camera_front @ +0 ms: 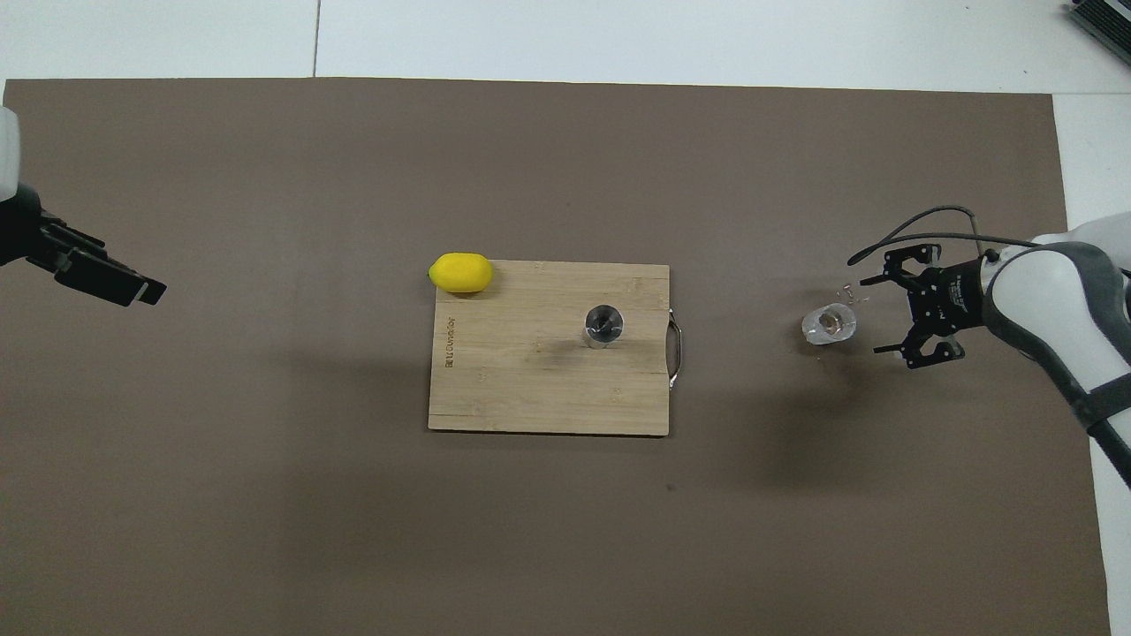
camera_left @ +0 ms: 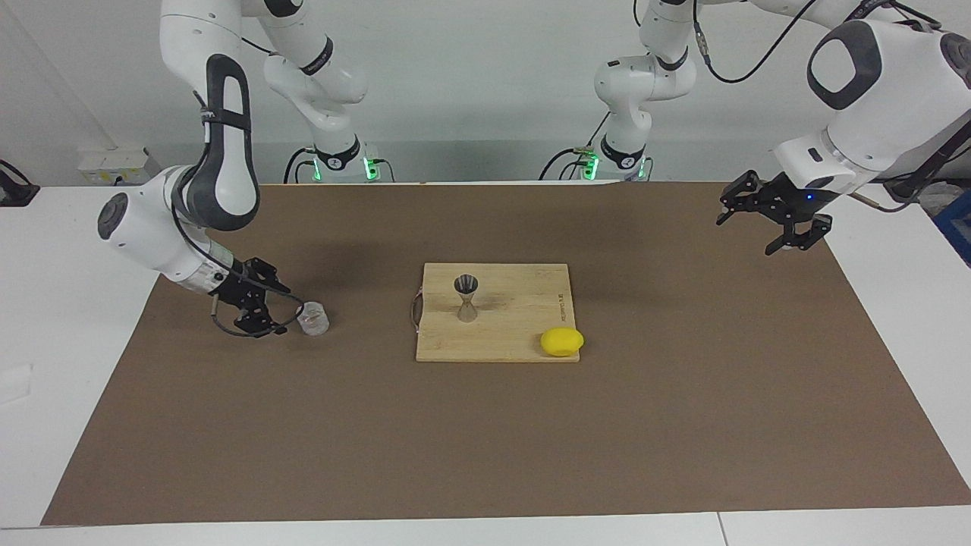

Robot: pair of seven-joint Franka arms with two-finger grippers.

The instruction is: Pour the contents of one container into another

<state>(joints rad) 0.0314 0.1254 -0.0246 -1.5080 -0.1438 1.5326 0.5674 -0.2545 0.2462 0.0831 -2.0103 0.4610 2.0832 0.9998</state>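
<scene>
We see the glass tumbler (camera_left: 312, 318) upright on the brown mat (camera_left: 485, 447), toward the right arm's end, with our right gripper (camera_left: 265, 309) spread wide just beside it. The steel jigger (camera_left: 466, 298) stands on the cutting board (camera_left: 523, 337), a lemon (camera_left: 562, 342) at the board's corner. Bare mat separates tumbler and board. Our left gripper (camera_left: 768, 221) waits, spread wide, over the mat's edge.

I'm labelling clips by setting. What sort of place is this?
Probably a robotics lab bench set up as a mock kitchen or bar: two white arms bolted at a white table covered by a brown mat, with a cutting board, steel jigger, lemon and glass tumbler laid out.
</scene>
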